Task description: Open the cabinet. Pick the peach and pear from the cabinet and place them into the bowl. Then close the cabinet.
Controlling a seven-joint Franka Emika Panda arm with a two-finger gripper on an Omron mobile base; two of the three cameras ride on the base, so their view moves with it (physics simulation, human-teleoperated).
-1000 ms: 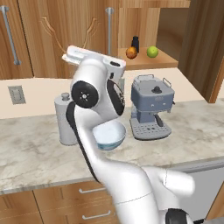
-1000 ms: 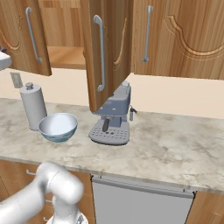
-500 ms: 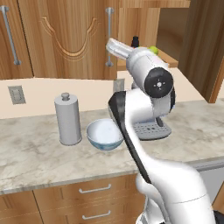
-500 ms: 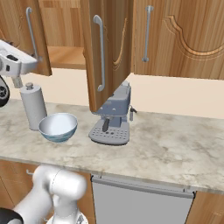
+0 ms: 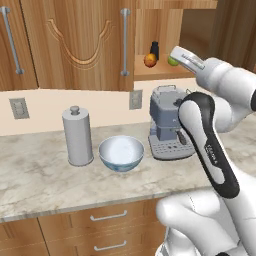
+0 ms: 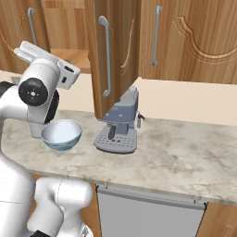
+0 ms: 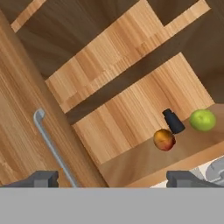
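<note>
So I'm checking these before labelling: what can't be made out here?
- Pear: left base view, partly covered by the robot's hand; whole in hand view.
- Dark bottle: too small to read any label.
- Canister: right base view, mostly behind the arm.
- Gripper: hand view, fingertips cut off by the bottom; wide apart, holding nothing.
- Bowl: holds no fruit.

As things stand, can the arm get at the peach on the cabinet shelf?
Probably yes. The cabinet door on that side is swung open, the peach sits near the shelf's front edge, and the gripper, jaws wide apart, faces it with nothing between. A small dark bottle stands close behind.
</note>
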